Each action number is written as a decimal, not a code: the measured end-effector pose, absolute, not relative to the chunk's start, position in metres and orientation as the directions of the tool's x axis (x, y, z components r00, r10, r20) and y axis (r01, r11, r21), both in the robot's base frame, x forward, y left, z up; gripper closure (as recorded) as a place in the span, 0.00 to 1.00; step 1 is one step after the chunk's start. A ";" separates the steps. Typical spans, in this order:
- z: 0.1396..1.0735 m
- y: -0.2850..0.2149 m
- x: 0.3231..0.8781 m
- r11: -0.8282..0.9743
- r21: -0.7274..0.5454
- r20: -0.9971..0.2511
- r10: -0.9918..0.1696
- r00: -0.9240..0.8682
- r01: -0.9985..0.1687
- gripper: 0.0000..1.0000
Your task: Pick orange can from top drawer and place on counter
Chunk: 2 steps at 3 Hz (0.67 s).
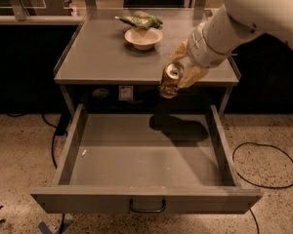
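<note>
My gripper (pixel 178 74) is shut on the orange can (pixel 171 81), a small orange-brown can with a silver top. It holds the can in the air, tilted, just in front of the counter's front edge and above the back of the open top drawer (pixel 146 152). The drawer is pulled fully out, with a dark handle (pixel 147 207) on its front. The can's shadow falls on the drawer floor. The counter (pixel 102 52) is a flat grey metal top behind the can. My white arm (pixel 249 18) reaches in from the upper right.
A pale bowl (pixel 143 37) stands on the counter's far middle, with a green bag (pixel 139 19) behind it. A small white scrap (pixel 83 152) lies in the drawer at left. Black cables (pixel 263 165) lie on the speckled floor on both sides.
</note>
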<state>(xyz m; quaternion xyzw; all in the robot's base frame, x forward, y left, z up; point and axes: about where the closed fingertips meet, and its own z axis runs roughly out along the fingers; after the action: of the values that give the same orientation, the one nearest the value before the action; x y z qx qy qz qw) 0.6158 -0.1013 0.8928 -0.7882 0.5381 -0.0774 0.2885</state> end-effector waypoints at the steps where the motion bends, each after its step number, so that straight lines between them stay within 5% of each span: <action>1: 0.922 -0.097 0.620 -0.273 -0.549 -0.186 -0.881 0.434 -0.790 1.00; 2: 0.959 -0.090 0.642 -0.290 -0.566 -0.178 -0.871 0.457 -0.772 1.00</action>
<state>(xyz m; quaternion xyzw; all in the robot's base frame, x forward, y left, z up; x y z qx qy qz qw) 0.6424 -0.0901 0.9585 -0.7988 0.5143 -0.0825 0.3010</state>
